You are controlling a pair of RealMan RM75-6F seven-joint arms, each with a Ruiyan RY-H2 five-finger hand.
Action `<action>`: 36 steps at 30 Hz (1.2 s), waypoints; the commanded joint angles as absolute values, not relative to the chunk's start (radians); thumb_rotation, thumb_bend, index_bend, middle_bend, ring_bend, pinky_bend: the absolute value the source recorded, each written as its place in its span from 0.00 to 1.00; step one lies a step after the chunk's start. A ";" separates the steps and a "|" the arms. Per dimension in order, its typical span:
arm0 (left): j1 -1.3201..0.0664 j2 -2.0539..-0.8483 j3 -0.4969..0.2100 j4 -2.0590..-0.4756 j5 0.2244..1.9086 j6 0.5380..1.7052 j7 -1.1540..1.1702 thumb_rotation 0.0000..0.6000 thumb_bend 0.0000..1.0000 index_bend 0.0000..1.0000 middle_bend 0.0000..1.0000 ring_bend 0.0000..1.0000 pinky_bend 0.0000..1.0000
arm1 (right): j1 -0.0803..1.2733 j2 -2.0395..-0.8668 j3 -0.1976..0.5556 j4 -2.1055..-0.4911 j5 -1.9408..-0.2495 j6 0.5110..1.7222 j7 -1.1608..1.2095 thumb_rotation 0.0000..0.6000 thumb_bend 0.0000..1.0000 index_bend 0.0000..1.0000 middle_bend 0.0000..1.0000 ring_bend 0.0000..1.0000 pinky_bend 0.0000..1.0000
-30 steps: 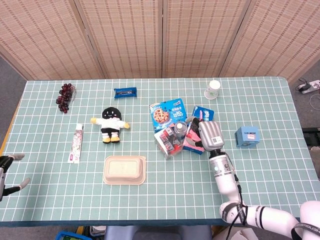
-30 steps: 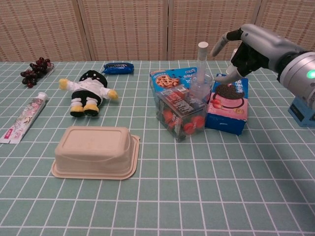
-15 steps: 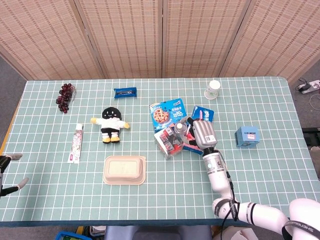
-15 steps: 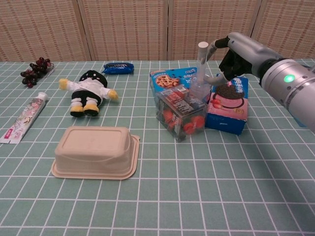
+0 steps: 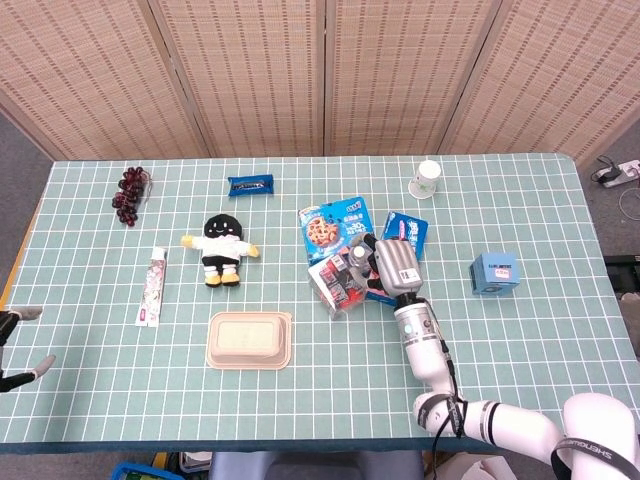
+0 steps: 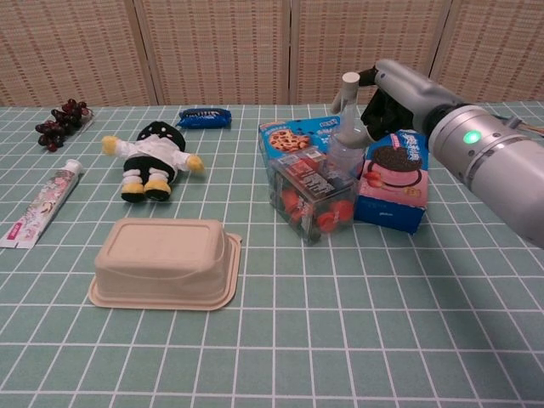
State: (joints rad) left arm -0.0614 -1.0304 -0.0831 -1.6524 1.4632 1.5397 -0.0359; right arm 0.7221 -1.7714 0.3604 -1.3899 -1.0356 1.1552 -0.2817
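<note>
The right hand point(image 6: 384, 95) is in among the snacks, fingers curled round the clear bottle point(image 6: 344, 140), though whether they truly grip it I cannot tell. That bottle stands upright at mid-table, touching the clear box of red sweets point(image 6: 312, 197) and just beside the cookie box point(image 6: 393, 180). Risky spot: it looks tall and narrow with a white cap, so an off-centre squeeze could tip it onto the cookie bag point(image 5: 335, 222) behind. The body looks slick too, so it may slip. The left hand point(image 5: 14, 350) waits at the table's edge, fingers spread, holding nothing.
</note>
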 commanded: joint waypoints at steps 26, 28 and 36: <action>-0.056 -1.022 -0.084 -1.656 1.467 1.547 -0.051 1.00 0.14 0.36 0.35 0.30 0.45 | 0.740 -1.826 0.375 -1.309 -1.037 1.165 -0.271 1.00 0.29 0.54 1.00 1.00 1.00; -0.057 -1.022 -0.085 -1.656 1.466 1.546 -0.052 1.00 0.14 0.36 0.35 0.30 0.45 | 0.740 -1.828 0.378 -1.304 -1.038 1.168 -0.269 1.00 0.30 0.57 1.00 1.00 1.00; -0.059 -1.022 -0.085 -1.653 1.462 1.539 -0.053 1.00 0.14 0.36 0.35 0.30 0.45 | 0.738 -1.827 0.385 -1.303 -1.050 1.182 -0.262 1.00 0.33 0.67 1.00 1.00 1.00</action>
